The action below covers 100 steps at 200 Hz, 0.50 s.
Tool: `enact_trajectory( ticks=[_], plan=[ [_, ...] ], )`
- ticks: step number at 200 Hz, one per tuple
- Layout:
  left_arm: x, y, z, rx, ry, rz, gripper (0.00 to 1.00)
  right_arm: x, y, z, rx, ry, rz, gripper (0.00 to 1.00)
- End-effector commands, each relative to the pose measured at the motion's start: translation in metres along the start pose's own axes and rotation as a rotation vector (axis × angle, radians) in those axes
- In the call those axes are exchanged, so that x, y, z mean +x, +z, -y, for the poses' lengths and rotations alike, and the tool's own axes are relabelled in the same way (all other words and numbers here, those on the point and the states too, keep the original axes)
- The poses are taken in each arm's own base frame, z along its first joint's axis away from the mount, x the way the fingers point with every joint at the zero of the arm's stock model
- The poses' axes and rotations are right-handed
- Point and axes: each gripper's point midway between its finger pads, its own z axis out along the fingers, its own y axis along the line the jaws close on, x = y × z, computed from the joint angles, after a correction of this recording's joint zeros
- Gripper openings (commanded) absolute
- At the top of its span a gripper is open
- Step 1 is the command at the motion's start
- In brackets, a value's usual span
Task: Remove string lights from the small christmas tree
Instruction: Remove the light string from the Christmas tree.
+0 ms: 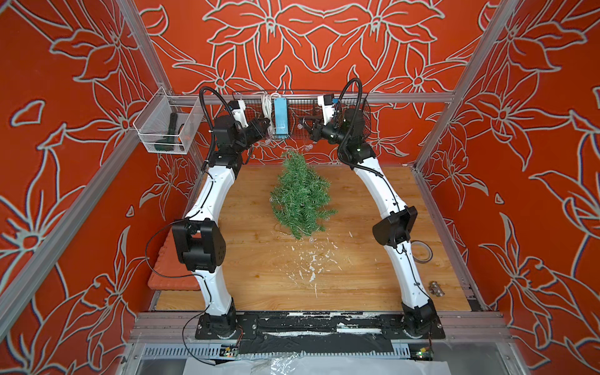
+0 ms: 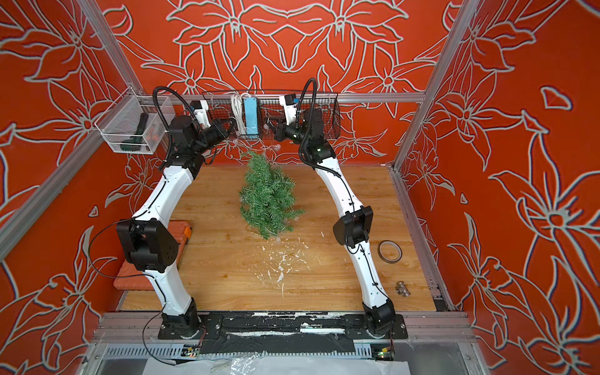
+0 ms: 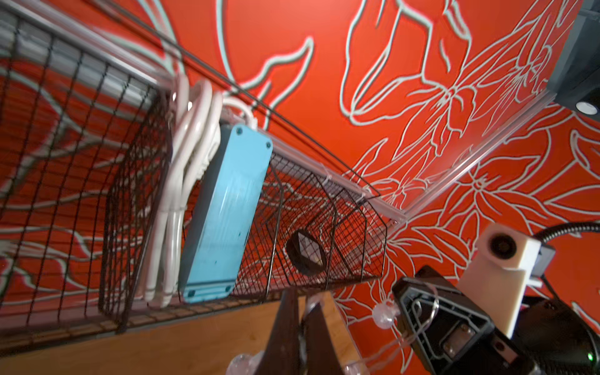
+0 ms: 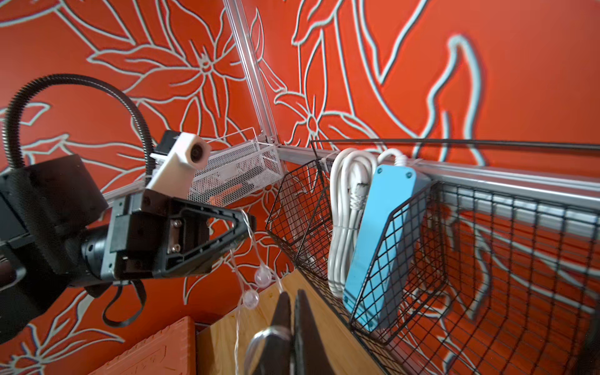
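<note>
The small christmas tree [image 1: 302, 198] [image 2: 268, 198] lies on its side mid-table, its tip toward the back wall. The string lights [image 1: 310, 146], a thin wire with clear bulbs, rise from the tree's tip to both raised grippers. A few bulbs still hang among the branches. My left gripper [image 1: 268, 122] [image 3: 302, 324] is shut on the wire, with bulbs [image 3: 383, 315] dangling beside it. My right gripper [image 1: 305, 125] [image 4: 293, 311] is shut too, the wire [image 4: 264, 334] looped over one finger. The two grippers face each other close together, just in front of the basket. The lights' box is not visible.
A black wire basket [image 1: 253, 94] on the back rail holds a blue power strip [image 1: 281, 117] and a coiled white cable [image 1: 268, 107]. A mesh bin [image 1: 165, 130] hangs on the left wall. A red block [image 1: 165, 269], tape roll [image 1: 422, 251], metal fitting [image 1: 436, 289] and white flakes [image 1: 311, 259] lie on the table.
</note>
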Motion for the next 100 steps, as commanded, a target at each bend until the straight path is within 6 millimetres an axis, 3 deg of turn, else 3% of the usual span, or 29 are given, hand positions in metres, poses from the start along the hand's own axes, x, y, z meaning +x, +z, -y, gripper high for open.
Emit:
enact_trajectory(
  ticks=[1, 19, 38, 76, 100],
  plan=[
    [0.008, -0.011, 0.029, 0.157, 0.061, -0.045, 0.05, -0.001, 0.007, -0.018, -0.046, -0.024, 0.007, 0.00],
    [0.032, -0.007, 0.030, 0.198, 0.061, -0.109, 0.23, 0.003, 0.012, -0.021, -0.049, -0.021, 0.010, 0.00],
    [0.053, 0.000, 0.033, 0.207, 0.081, -0.155, 0.35, 0.005, 0.014, -0.024, -0.050, -0.018, 0.008, 0.00],
    [0.069, 0.002, 0.050, 0.283, 0.113, -0.170, 0.51, 0.009, 0.017, -0.029, -0.058, -0.011, -0.003, 0.00],
    [0.079, 0.004, 0.057, 0.304, 0.142, -0.190, 0.55, 0.012, 0.018, -0.031, -0.060, -0.010, -0.013, 0.00]
  ],
)
